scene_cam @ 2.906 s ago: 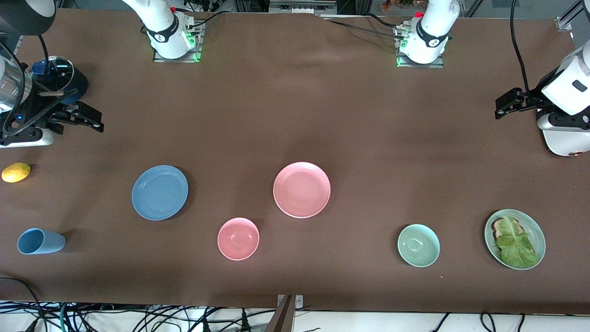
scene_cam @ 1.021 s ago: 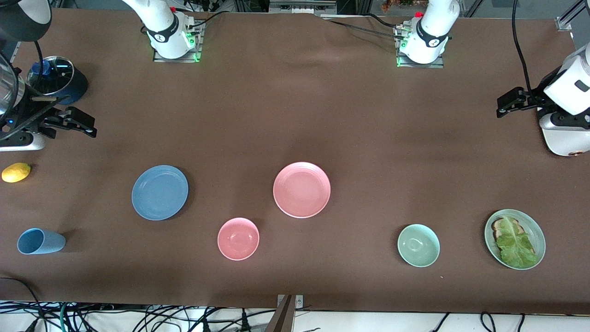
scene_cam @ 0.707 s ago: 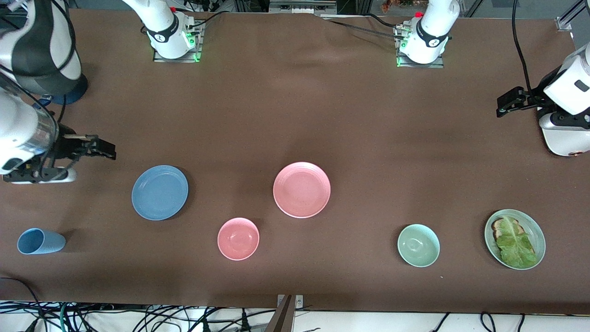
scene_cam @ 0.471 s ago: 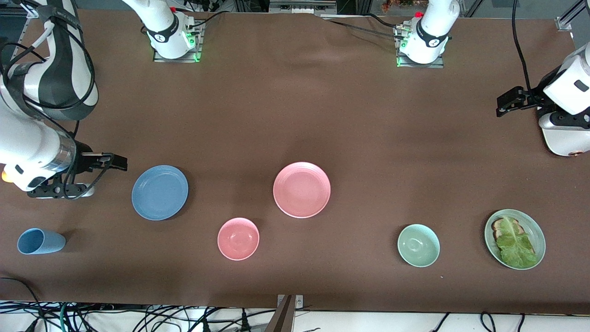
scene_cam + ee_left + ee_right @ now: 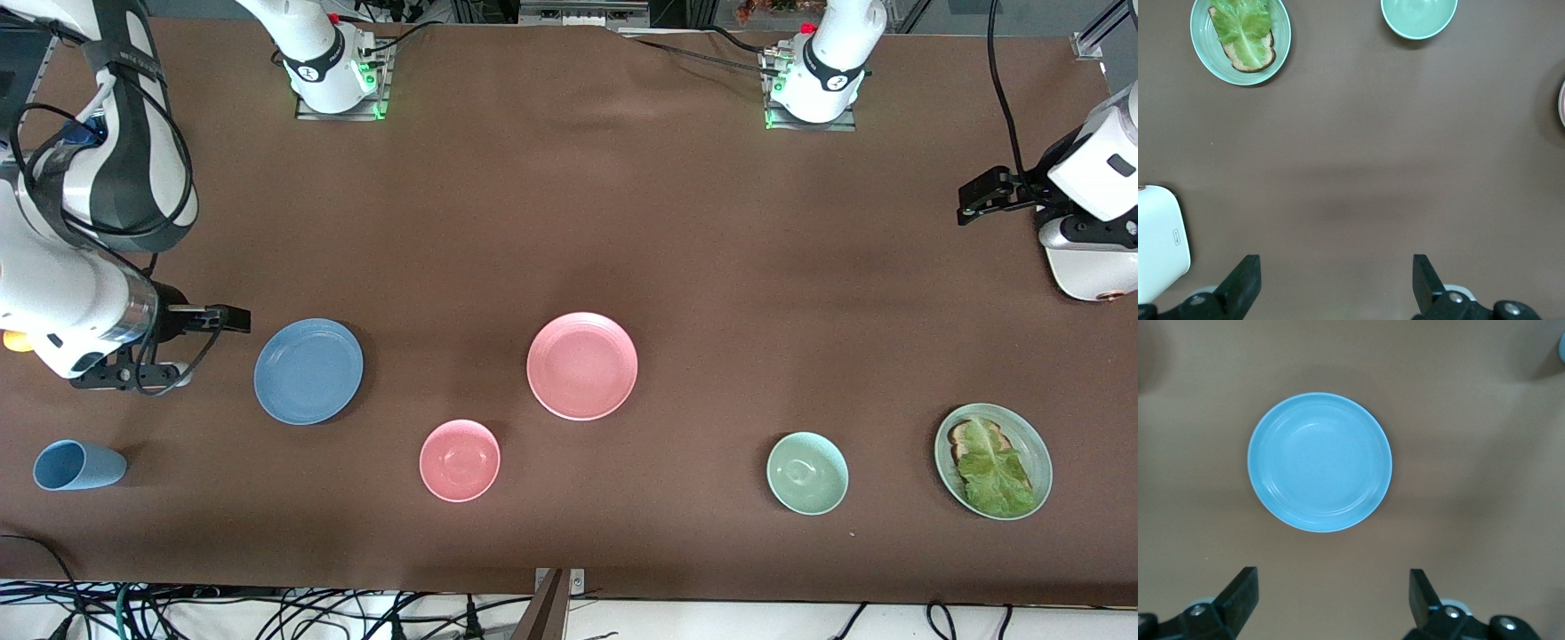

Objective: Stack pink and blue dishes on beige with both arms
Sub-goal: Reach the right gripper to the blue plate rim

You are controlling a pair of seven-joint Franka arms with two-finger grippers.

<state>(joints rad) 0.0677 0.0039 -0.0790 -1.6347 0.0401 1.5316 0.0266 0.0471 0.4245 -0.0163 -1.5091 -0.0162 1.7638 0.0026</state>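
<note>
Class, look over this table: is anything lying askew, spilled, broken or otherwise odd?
One thing: the blue cup lies tipped on its side at the right arm's end, with no spill showing. The blue plate, pink plate and both bowls sit flat. No beige plate is in view.

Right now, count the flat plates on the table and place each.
3: blue plate beside the right gripper; pink plate mid-table; green plate with toast and lettuce at the left arm's end. No beige plate shows.
</note>
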